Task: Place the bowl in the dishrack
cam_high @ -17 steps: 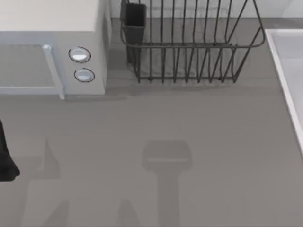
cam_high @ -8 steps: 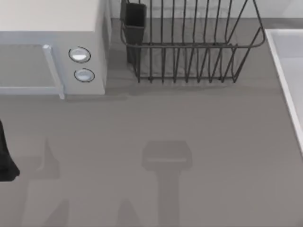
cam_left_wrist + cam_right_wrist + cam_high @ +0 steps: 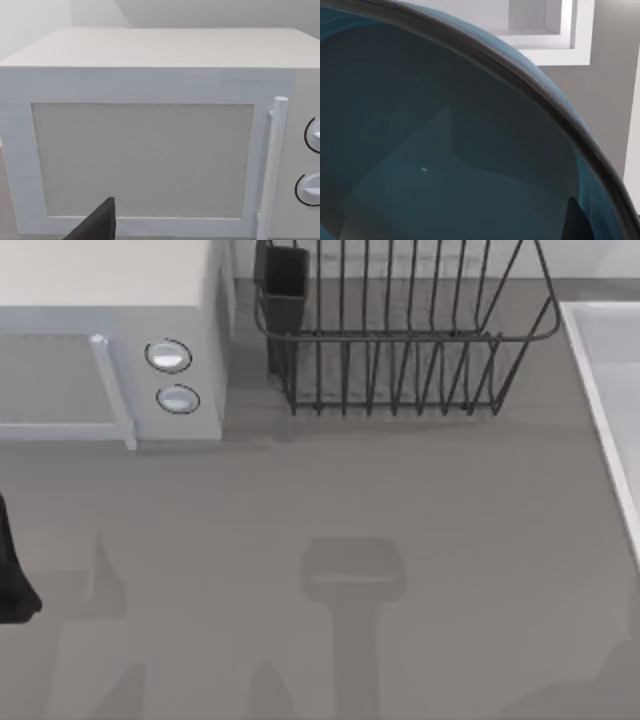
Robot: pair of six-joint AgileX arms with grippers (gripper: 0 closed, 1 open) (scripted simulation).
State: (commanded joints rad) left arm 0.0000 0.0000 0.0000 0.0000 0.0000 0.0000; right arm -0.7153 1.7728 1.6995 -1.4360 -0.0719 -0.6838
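Observation:
The bowl (image 3: 445, 150) is blue with a dark rim and sits very close to the right wrist camera. My right gripper is shut on the bowl, and a dark fingertip (image 3: 576, 220) shows inside its wall. The dishrack (image 3: 400, 340) is a dark wire rack with upright tines at the back of the table, with a dark cutlery cup (image 3: 285, 285) at its left corner. Nothing lies in the part of the rack that shows. My left arm (image 3: 10, 575) is parked at the left edge, and a dark part of the left gripper (image 3: 97, 225) faces the white box.
A white microwave-like box (image 3: 110, 340) with two round knobs (image 3: 168, 356) stands at the back left, its door (image 3: 145, 160) closed. A white sunken sink basin runs along the right edge. Grey tabletop (image 3: 330, 500) lies open in front of the rack.
A dark shadow has come into the bottom right corner of the top view. The left arm, the rack and the white box have not moved.

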